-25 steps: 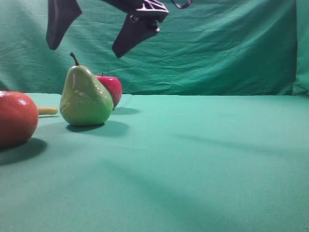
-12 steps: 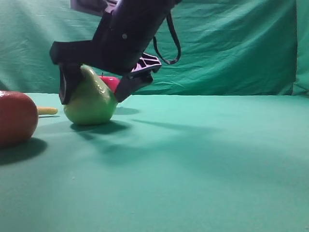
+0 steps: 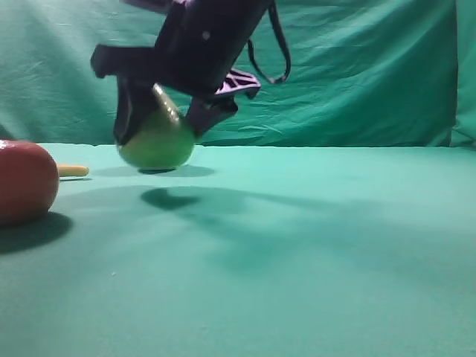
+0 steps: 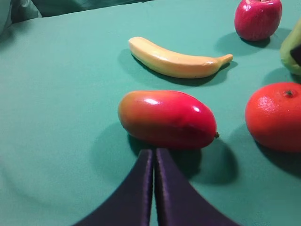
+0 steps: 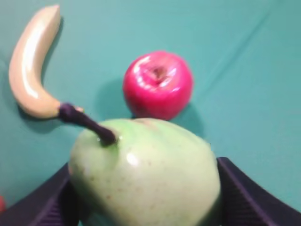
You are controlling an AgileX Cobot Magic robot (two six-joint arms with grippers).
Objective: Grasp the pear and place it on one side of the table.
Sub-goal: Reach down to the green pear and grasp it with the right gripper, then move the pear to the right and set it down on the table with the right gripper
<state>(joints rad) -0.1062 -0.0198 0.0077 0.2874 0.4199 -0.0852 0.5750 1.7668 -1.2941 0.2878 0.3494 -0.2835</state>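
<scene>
Pear point(image 3: 158, 140): up off the table point(image 3: 312, 245), shadow below it, stem end tipped up.
Right gripper point(image 3: 160, 126): squeezing the pear from both sides.
Left gripper point(image 4: 154, 162): fingers pressed together, holding nothing, near the mango point(image 4: 167, 119).
Next move: probably carry across, set down at one side.

Since a second ago the right gripper point(image 3: 160, 123) has descended from above, closed its jaws around the pear point(image 3: 158, 141), and raised it clear of the table point(image 3: 297, 245), its shadow now lying separately beneath.
</scene>
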